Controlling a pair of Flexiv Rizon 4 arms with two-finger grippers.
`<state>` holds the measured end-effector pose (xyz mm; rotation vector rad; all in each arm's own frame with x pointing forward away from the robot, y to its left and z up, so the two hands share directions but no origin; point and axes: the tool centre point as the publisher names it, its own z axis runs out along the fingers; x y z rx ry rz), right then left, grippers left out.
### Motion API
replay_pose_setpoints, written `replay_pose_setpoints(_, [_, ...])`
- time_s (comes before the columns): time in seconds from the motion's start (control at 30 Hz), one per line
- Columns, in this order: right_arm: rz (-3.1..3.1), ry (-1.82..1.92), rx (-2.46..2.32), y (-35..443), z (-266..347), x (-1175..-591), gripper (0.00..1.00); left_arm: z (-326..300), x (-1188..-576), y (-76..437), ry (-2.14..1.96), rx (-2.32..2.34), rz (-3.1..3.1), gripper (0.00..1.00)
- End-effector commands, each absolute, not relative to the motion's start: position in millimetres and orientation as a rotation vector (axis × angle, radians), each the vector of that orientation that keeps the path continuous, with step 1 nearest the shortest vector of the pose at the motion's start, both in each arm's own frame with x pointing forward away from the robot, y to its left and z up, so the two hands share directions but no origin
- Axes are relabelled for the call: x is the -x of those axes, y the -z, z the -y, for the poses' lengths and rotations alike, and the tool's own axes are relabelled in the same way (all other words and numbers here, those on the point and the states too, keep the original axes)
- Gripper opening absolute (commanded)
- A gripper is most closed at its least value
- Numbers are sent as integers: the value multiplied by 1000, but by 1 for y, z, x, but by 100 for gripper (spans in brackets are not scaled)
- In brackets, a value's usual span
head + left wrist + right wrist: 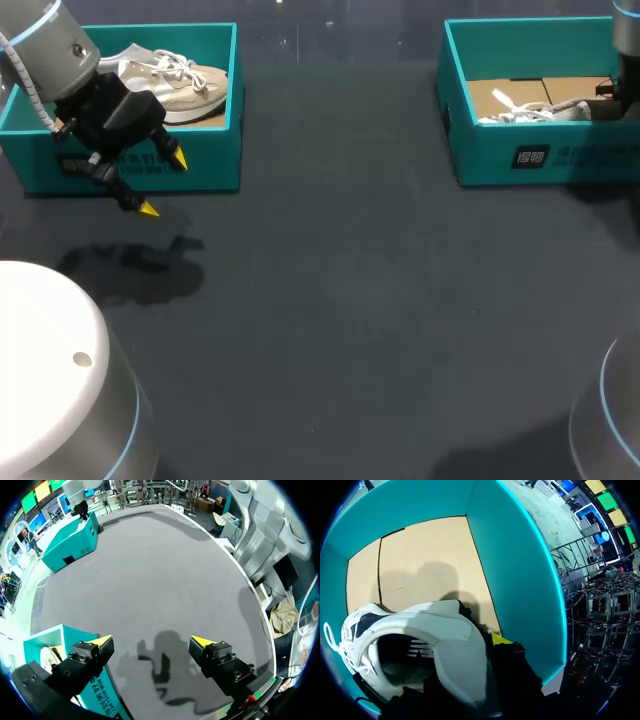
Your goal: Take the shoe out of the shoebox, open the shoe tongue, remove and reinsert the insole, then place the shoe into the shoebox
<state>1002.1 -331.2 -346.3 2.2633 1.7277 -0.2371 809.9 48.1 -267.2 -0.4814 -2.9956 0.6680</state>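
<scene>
A white shoe with black marks lies in the right teal shoebox on its cardboard floor. My right gripper is shut on the shoe's heel collar; one yellow tip shows outside the heel and the other finger is hidden. The head view shows this shoe low in the right box, under my right arm. A beige shoe rests in the left teal shoebox. My left gripper hangs open and empty above the table, just in front of that box.
Bare dark table lies between the two boxes and toward the front. The white bases of my arms stand at the near left corner and near right corner. The left wrist view shows the right box far across the table.
</scene>
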Motion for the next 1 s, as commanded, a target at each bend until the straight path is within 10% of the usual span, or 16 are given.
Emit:
replay_pose_setpoints(0.03, [-1734, 216, -2277, 350, 335, -1007, 0, -48, -809, 267, -665, 482, 2996, 100])
replay_pose_setpoints(0.27, [-1757, 221, -2272, 356, 333, -1010, 0, -48, -809, 267, -665, 482, 2996, 100])
replay_pose_setpoints(0.5, [-1759, 220, -2266, 352, 330, -1009, 31, -48, -809, 267, -665, 482, 2996, 100])
replay_pose_setpoints(1.0, [-1760, 219, -2275, 338, 327, -1008, 49, -48, -809, 267, -665, 482, 2996, 100])
